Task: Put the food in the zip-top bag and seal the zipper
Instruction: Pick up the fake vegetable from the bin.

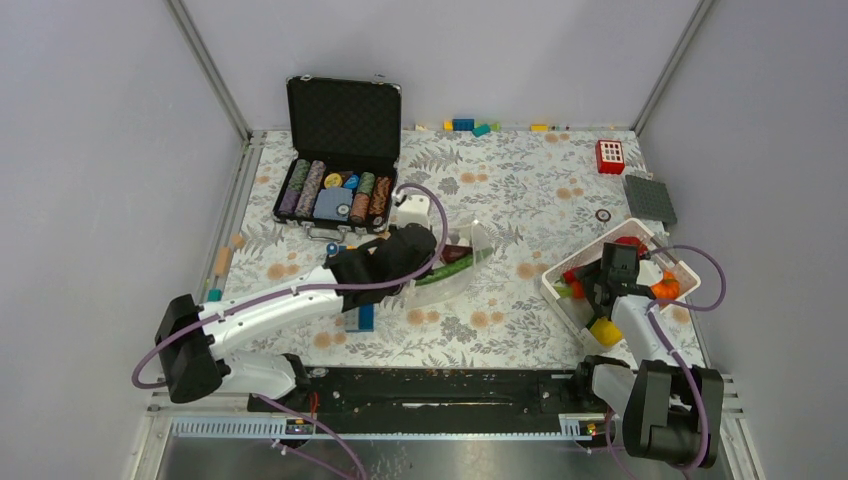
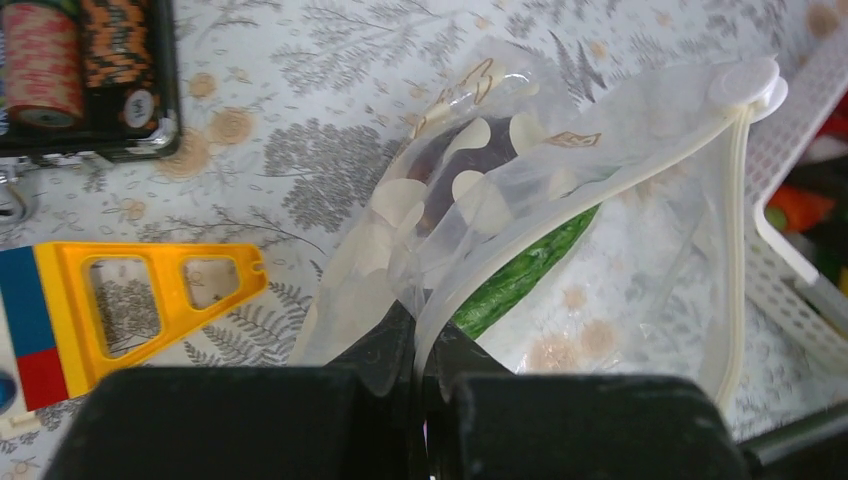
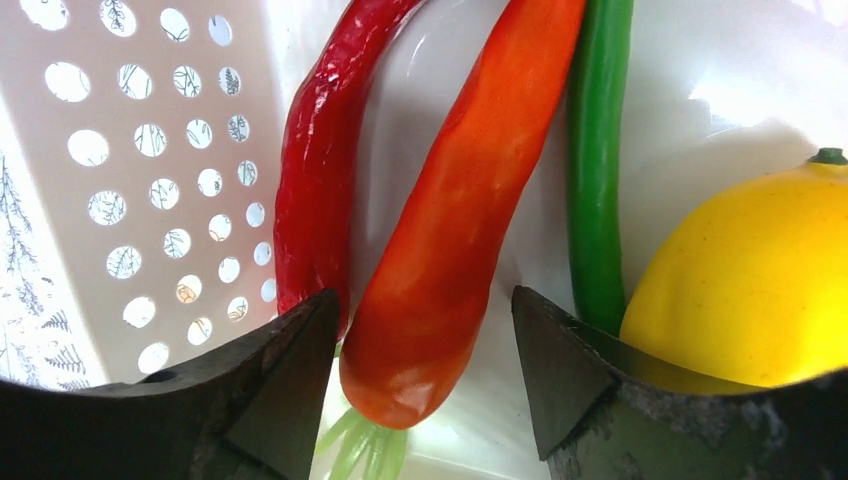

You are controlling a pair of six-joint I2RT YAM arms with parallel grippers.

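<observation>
The zip-top bag (image 1: 470, 250) (image 2: 500, 170), clear with cream dots, lies at mid-table. A green pod (image 2: 520, 275) and a dark red piece (image 2: 450, 170) are inside it. My left gripper (image 1: 425, 255) (image 2: 420, 350) is shut on the zipper (image 2: 470, 280) at the bag's mouth. My right gripper (image 1: 600, 285) (image 3: 425, 350) is down in the white basket (image 1: 555, 290) (image 3: 150, 150), open. Its jaws stand either side of the orange carrot (image 3: 450, 230) with gaps showing. Next to the carrot lie a red chili (image 3: 315, 180), a green pod (image 3: 597, 150) and a yellow piece (image 3: 750, 290).
An open black case of poker chips (image 1: 335, 190) stands behind the bag. A yellow-and-blue toy block (image 2: 150, 295) lies left of the left gripper, and a blue block (image 1: 362, 318) sits near the front. A red box (image 1: 609, 155), a grey plate (image 1: 650, 198) and small blocks (image 1: 465, 125) are at the back.
</observation>
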